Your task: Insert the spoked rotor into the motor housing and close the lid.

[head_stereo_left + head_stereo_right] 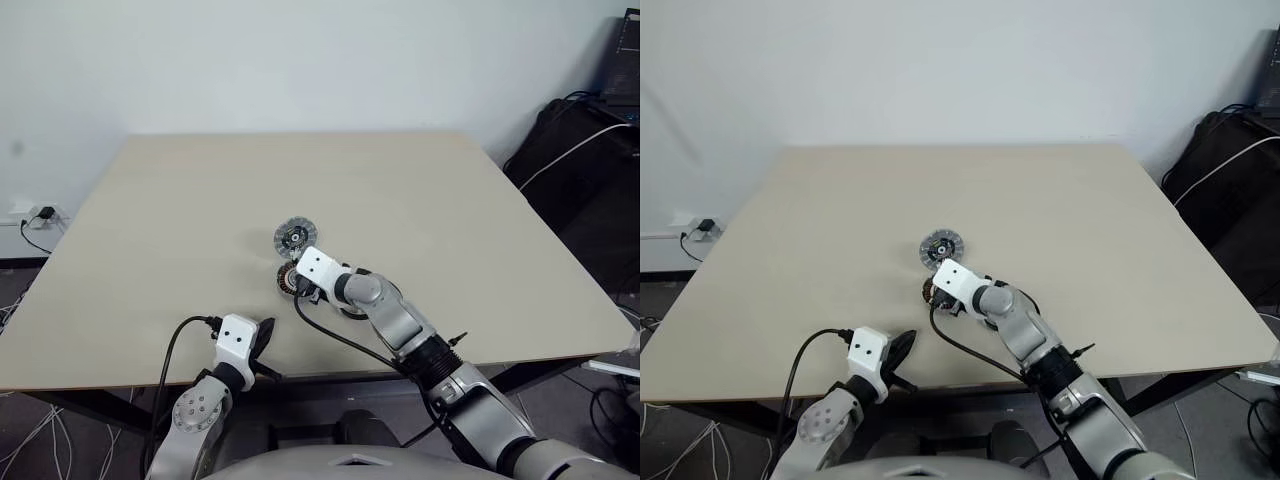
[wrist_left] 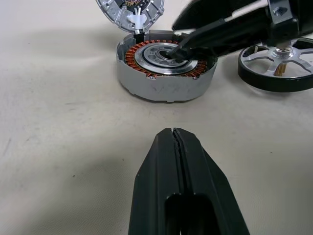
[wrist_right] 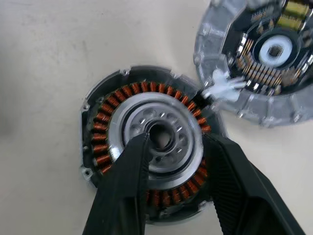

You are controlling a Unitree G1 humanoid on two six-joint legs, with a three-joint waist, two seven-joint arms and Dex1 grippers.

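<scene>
The motor housing (image 3: 146, 147), a grey cup ringed with copper windings around a silver centre, sits on the table (image 1: 450, 220). My right gripper (image 3: 176, 142) hangs open just above it, one fingertip over the central hole and the other over the windings. Touching the housing's far edge lies the lid (image 1: 293, 237), its ribbed rim and dark face turned up. The spoked rotor (image 2: 279, 63) lies flat on the table close beside the housing, apart from it. My left gripper (image 2: 173, 134) is shut and empty, nearer the table's front edge and pointing at the housing.
The table's front edge runs just under my left gripper (image 1: 265, 335). Black bags and cables (image 1: 580, 160) lie on the floor to the right, and a wall socket with a plug (image 1: 40, 214) is at the left.
</scene>
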